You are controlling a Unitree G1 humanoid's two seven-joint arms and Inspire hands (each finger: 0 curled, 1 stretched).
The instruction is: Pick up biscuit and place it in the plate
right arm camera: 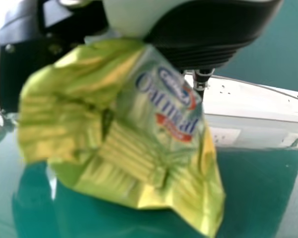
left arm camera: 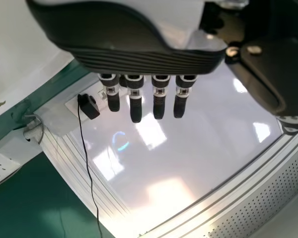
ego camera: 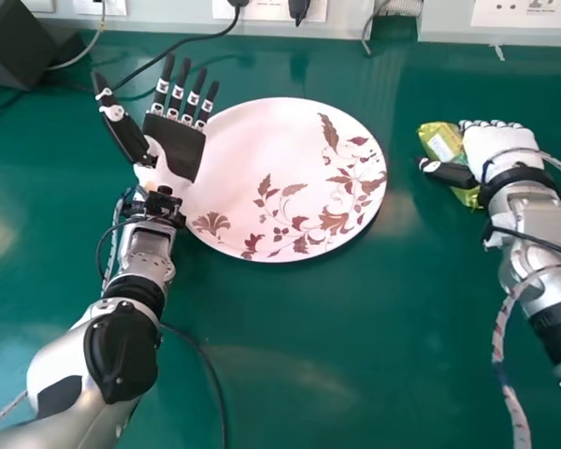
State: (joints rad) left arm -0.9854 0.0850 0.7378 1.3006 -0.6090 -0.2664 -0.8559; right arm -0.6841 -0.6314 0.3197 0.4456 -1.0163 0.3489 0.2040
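The green-yellow biscuit packet is against my right hand, to the right of the plate, with the thumb below. In the right wrist view the crumpled packet lies against my right hand. The white plate with brown leaf patterns rests on the green table. My left hand is open at the plate's left edge, fingers straight and palm up. Straight fingers of my left hand show in the left wrist view too.
A black box stands at the table's back left, with black cables running from it. Wall sockets line the back edge. A dark cable lies on the table beside my left forearm.
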